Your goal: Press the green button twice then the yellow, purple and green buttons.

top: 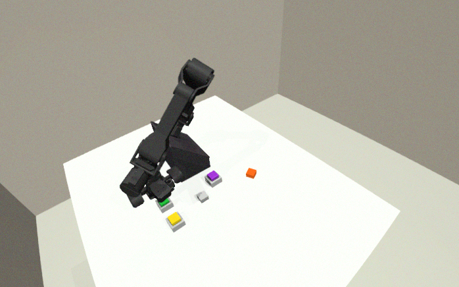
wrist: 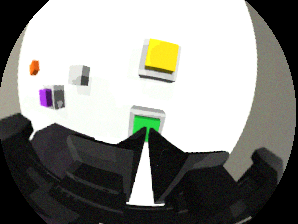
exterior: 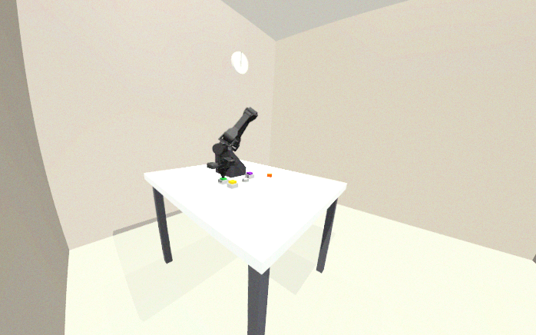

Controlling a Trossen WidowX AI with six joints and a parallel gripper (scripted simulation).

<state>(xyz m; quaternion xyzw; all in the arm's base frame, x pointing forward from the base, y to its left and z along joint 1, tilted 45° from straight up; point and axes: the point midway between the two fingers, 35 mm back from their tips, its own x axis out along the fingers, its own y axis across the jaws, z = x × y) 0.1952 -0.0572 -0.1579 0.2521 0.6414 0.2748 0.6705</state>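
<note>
On the white worktop (top: 295,228) the black arm (top: 174,121) folds down from its base, its wrist bent low over the near-left group of buttons. The fingers (top: 164,197) are drawn together with nothing between them, their tips forming one narrow point. That point sits directly over the green button (top: 164,203), whose cap shows only partly from the top view because the fingers cover its far edge. In the wrist view the green button (wrist: 147,124) lies right at the fingertips, in its grey housing; whether the tips actually touch the cap cannot be told from any view.

Going left to right in the wrist view, the orange block (wrist: 33,67) lies farthest to the left of the fingers and well apart from them. The purple button (wrist: 47,98) comes next, left of the fingers and nearer to them. The grey block (wrist: 83,75) lies just right of the purple button, beyond the fingers and apart from them. The yellow button (wrist: 162,56) sits ahead of the fingers and slightly right, just beyond the green one, the two housings near each other but not touching.
</note>
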